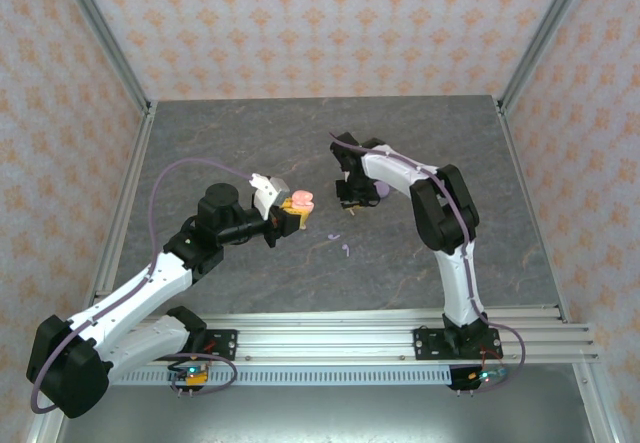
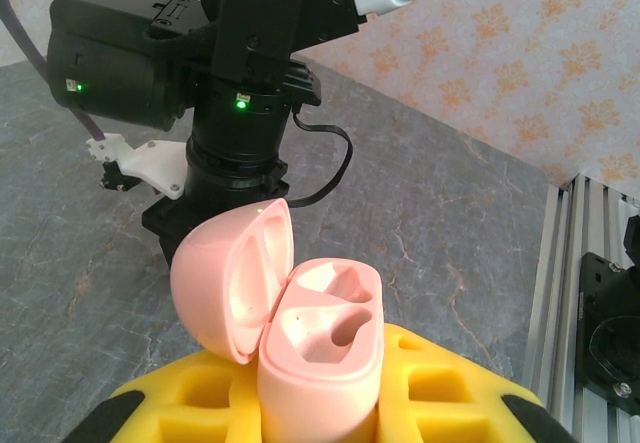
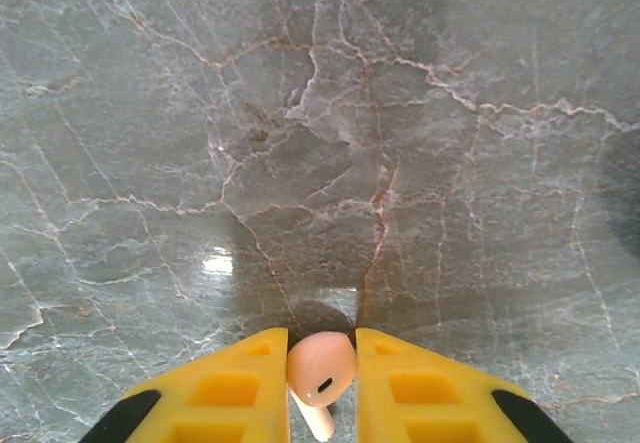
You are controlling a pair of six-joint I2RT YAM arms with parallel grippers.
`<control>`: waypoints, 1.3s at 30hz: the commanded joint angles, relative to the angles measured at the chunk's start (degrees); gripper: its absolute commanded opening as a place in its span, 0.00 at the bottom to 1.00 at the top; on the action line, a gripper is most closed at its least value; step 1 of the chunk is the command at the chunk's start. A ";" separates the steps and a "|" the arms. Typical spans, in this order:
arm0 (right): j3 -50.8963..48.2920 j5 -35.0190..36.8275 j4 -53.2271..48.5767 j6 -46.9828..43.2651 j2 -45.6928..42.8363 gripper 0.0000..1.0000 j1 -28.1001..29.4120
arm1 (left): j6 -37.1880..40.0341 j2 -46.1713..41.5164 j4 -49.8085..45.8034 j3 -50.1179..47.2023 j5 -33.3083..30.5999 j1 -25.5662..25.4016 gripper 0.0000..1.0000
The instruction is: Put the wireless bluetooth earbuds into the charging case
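The pale pink charging case (image 2: 322,348) stands upright between the yellow fingers of my left gripper (image 2: 320,388), which is shut on it. Its lid (image 2: 225,283) is hinged open to the left and both moulded sockets are empty. From above, this case (image 1: 299,204) hangs over the middle of the table in my left gripper (image 1: 290,213). My right gripper (image 3: 322,348) is shut on one pale pink earbud (image 3: 322,366), stem pointing down, just above the marble. Seen from above, the right gripper (image 1: 350,205) is a short way right of the case. A lilac earbud (image 1: 345,250) lies on the table.
A lilac round case (image 1: 385,191) sits partly hidden behind the right arm's wrist. The right arm's black wrist (image 2: 240,93) looms close behind the open case. Aluminium rails (image 1: 330,328) run along the near table edge, and patterned walls enclose the other sides.
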 commanded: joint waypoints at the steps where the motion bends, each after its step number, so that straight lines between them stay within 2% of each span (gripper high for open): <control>1: -3.56 1.79 2.75 1.15 -2.14 0.19 -0.18 | -1.48 0.43 0.84 0.55 -1.90 -0.43 0.05; 13: -17.70 -6.83 19.06 3.40 -16.84 0.19 -2.42 | -6.13 6.27 15.89 -4.07 -8.78 -1.40 0.06; 23: -25.37 -13.03 30.13 5.27 -27.75 0.18 -2.44 | -8.68 12.48 20.91 -3.05 -12.34 -1.39 0.06; 39: -28.31 -22.64 40.41 9.92 -41.38 0.18 -2.33 | -9.70 16.65 25.84 -2.06 -10.12 -1.39 0.05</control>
